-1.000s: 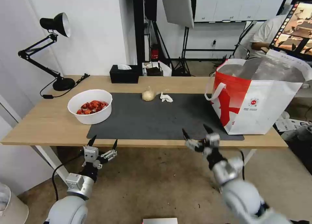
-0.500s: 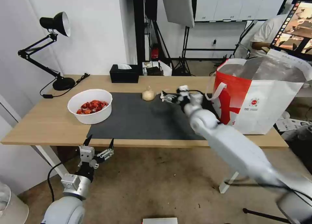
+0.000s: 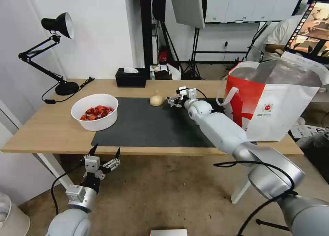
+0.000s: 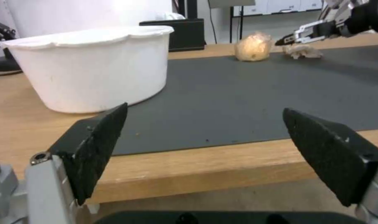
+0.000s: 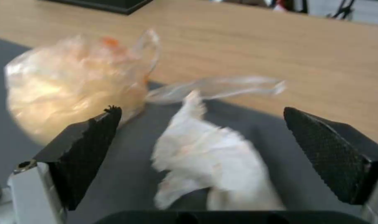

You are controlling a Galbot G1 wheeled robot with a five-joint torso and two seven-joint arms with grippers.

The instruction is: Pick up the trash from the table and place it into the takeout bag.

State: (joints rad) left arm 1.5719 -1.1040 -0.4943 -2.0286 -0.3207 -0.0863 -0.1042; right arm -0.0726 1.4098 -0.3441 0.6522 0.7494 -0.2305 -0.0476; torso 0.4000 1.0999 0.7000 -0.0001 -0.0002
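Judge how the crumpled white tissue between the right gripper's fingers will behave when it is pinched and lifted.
The tissue looks thin and crumpled, so it will probably squash flat and hang limp. It seems very light, so it may cling to a finger of the open right gripper or drift. It lies next to the small clear bag, whose loose tail could get caught along.

A: Head view was evenly bright; soft diffuse light, faint shadows under the white bowl (image 3: 95, 112) at the edge of the dark mat (image 3: 150, 126). Straight lines bowed toward the frame edges.

B: Right wrist view was soft: the tissue (image 5: 209, 161) and clear bag (image 5: 73, 93) were smeared. Left wrist view showed glare washing out the wall behind the bowl rim; near fingertips (image 4: 95, 146) stayed sharp.
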